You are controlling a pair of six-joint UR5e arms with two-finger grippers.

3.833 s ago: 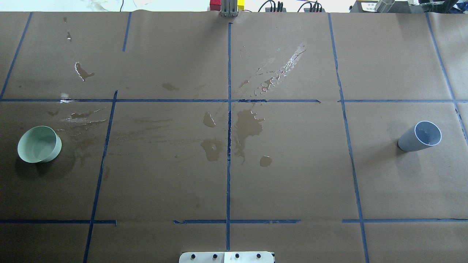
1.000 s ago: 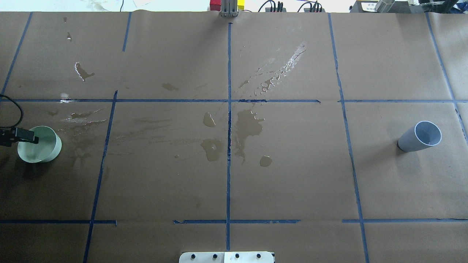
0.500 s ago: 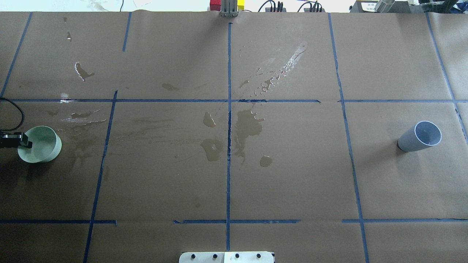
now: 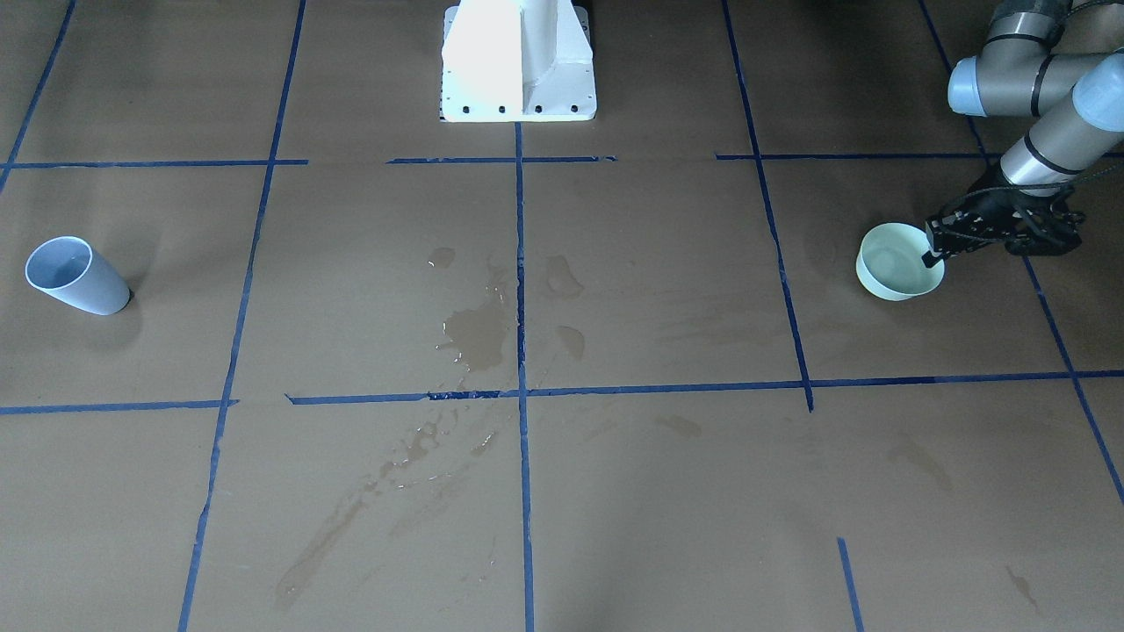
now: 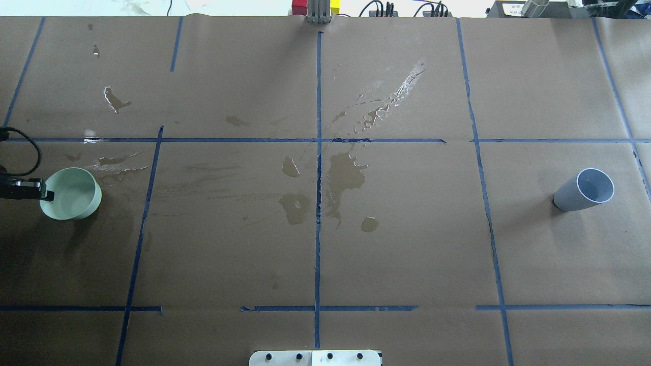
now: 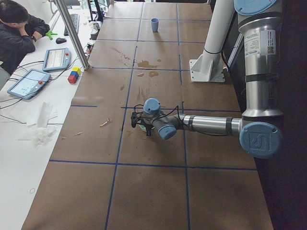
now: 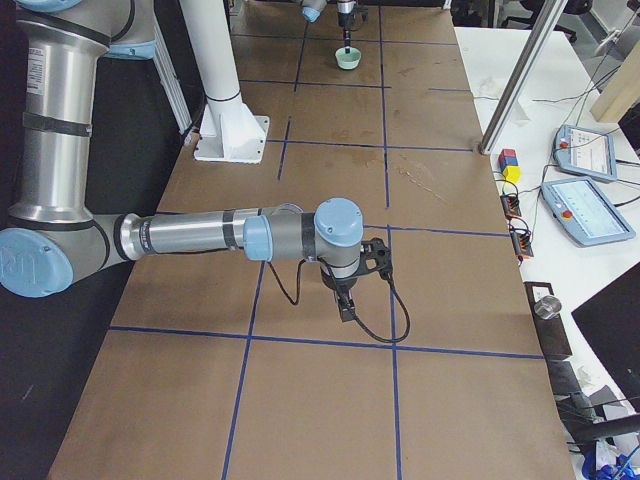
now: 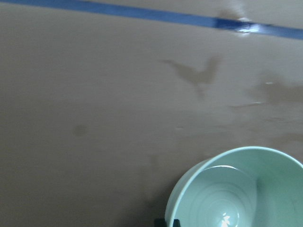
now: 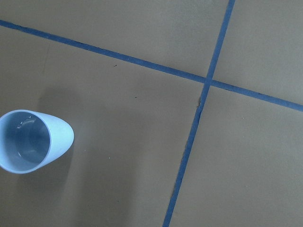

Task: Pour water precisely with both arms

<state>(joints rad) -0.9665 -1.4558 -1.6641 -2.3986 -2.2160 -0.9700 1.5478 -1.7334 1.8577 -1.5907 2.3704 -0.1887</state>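
At the right edge of the front-facing view, the left gripper (image 4: 929, 255) is clenched on the right-hand rim of the mint-green bowl (image 4: 891, 279), with one black finger inside the wall and one outside. The dark fingertips show at the bottom edge of the left wrist view, straddling that rim. The water (image 8: 225, 218) appears only as a small glint low inside the bowl, and its level cannot be told. Behind the gripper, the left arm (image 4: 1049, 132) slants in from the upper right corner.

The right gripper (image 7: 345, 303) shows only in the right side view, at the middle of the frame, pointing down over the brown paper, and it is wide open. The right arm (image 7: 200, 238) reaches out level from the left edge.

The blue-grey cup (image 5: 585, 192) stands alone at the right of the overhead view, well apart from the bowl at the left. Dark wet blotches (image 5: 346, 175) lie around the centre tape cross. The white pedestal (image 4: 518, 61) sits at top centre of the front-facing view.
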